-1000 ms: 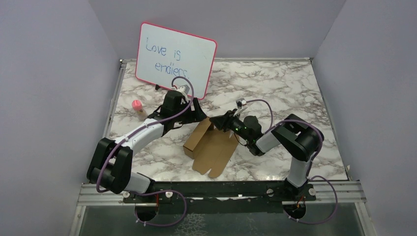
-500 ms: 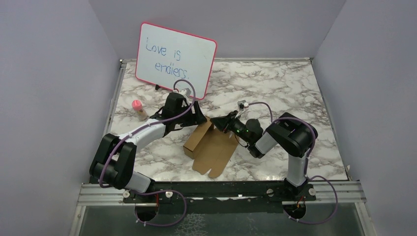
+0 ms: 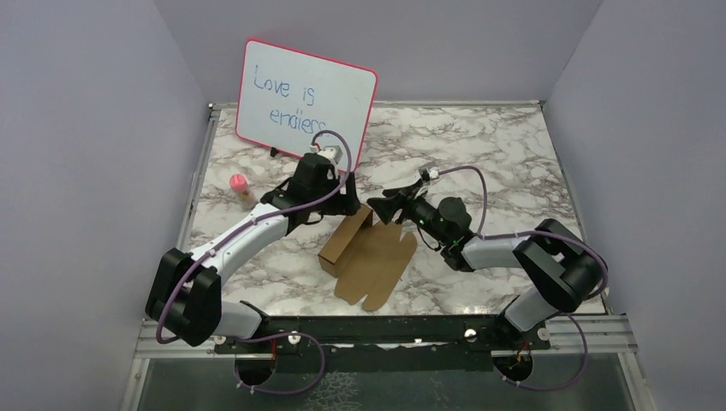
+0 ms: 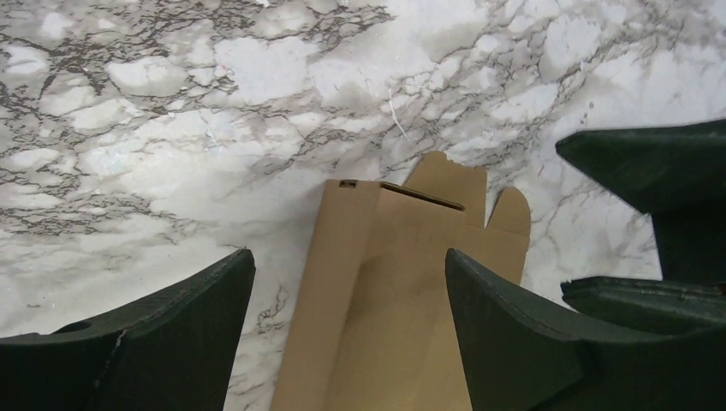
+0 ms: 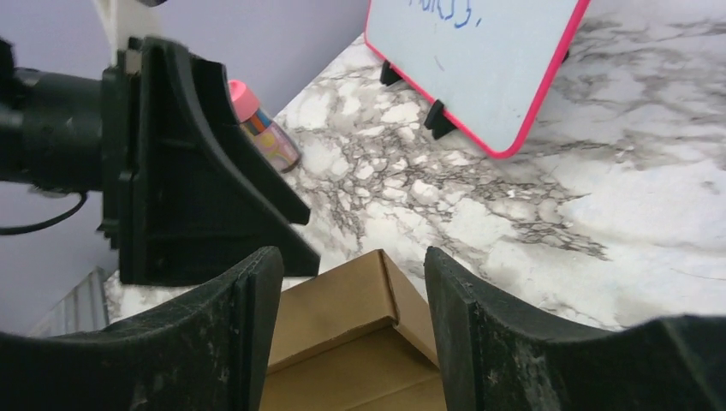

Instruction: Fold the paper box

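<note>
The paper box (image 3: 370,257) is a brown cardboard sheet, partly folded, lying in the middle of the marble table (image 3: 479,145). Its left panel stands up as a wall and its flaps lie flat toward the near edge. My left gripper (image 3: 347,202) hovers over the box's far end. In the left wrist view that gripper (image 4: 347,253) is open, and the cardboard (image 4: 402,282) lies below the gap. My right gripper (image 3: 382,207) faces it from the right. It is open (image 5: 351,253), and the box's raised corner (image 5: 347,312) sits just under its fingertips.
A pink-framed whiteboard (image 3: 305,92) with blue writing stands at the far left of the table. A pink-capped tube (image 3: 240,189) lies left of my left arm. Purple walls close in both sides and the back.
My right gripper has opened wider, and the right arm's elbow has swung out and down to the right. My left wrist has shifted slightly toward the far side. The box lies as before.
</note>
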Robot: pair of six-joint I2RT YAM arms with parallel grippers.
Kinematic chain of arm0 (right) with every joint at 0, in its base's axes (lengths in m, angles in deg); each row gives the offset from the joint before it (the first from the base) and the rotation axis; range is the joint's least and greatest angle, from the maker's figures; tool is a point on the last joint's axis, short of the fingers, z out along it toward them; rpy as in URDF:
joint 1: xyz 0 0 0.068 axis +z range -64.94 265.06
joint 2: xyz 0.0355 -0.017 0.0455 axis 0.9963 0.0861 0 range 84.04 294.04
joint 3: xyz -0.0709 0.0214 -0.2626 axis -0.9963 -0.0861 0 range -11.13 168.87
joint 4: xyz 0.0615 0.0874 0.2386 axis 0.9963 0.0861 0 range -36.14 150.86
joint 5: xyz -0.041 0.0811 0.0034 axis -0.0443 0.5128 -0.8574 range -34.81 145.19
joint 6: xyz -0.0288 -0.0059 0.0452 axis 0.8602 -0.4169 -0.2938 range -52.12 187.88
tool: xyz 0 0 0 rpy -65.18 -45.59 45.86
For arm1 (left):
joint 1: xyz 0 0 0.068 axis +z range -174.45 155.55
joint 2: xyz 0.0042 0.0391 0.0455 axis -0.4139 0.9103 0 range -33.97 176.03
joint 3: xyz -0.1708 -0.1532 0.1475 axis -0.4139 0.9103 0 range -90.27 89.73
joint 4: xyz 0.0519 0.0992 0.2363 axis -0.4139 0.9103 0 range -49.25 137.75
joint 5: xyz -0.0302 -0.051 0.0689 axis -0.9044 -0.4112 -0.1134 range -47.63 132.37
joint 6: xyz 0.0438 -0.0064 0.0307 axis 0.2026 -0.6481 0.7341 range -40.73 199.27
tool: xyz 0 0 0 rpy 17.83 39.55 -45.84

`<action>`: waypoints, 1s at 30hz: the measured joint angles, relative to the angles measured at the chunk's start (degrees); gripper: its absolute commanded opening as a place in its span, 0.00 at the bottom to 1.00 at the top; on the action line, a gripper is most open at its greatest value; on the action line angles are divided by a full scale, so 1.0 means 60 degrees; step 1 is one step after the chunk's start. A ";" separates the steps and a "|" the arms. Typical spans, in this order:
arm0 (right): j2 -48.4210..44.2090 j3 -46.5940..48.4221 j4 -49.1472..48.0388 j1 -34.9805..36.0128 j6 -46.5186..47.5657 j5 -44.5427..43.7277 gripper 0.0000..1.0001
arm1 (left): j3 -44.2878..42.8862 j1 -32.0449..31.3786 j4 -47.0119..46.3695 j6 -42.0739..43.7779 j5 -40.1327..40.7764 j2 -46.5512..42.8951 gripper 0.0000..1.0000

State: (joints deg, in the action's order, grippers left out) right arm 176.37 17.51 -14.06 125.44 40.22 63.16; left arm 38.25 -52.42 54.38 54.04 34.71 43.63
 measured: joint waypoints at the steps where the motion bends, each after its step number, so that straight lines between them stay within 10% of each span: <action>1: -0.0248 -0.0004 0.0295 0.0000 0.0186 -0.0142 0.72 | -0.0149 -0.0270 0.0226 0.0146 0.0335 -0.0004 0.83; 16: -0.3544 -0.1348 0.3359 -0.0022 0.2055 -0.3869 0.80 | -0.1479 -0.2900 0.2299 0.1064 0.3847 0.0401 0.82; 30: -0.3468 -0.1279 0.5122 -0.0022 0.1497 -0.3450 0.79 | -0.1978 -0.2663 0.2663 0.1242 0.3701 0.0991 0.84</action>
State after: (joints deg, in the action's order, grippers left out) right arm 155.56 9.84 16.67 125.31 49.20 42.46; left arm 26.38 -68.39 70.36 61.49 56.91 49.58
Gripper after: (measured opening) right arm 0.796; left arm 0.867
